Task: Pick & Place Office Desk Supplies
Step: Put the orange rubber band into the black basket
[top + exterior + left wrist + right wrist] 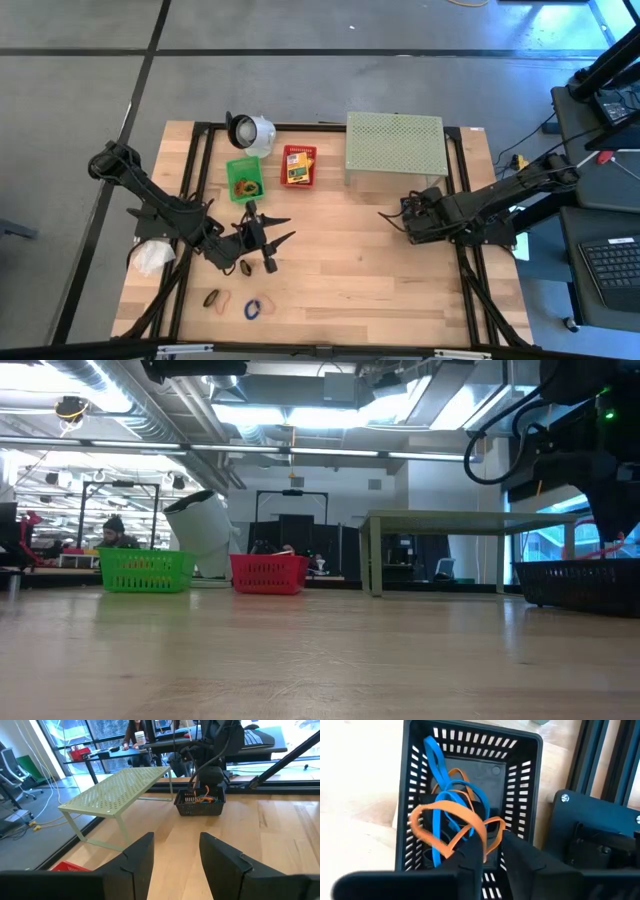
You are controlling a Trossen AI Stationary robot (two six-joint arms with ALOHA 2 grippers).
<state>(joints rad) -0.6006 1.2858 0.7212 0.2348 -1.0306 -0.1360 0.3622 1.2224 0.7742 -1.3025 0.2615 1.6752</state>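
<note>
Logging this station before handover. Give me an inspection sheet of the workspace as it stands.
Surface: wooden table, mostly bare.
Job's things: blue and orange rubber bands in the black basket; loose bands near the front edge; crayon box in the red basket; bands in the green basket.
Clutter: green perforated shelf, white round object, white wad.
Grippers: left gripper open, empty; right gripper over the black basket, jaws slightly apart at an orange band.
Cables: on the floor right of the table.
Surroundings: person at a distant desk.
</note>
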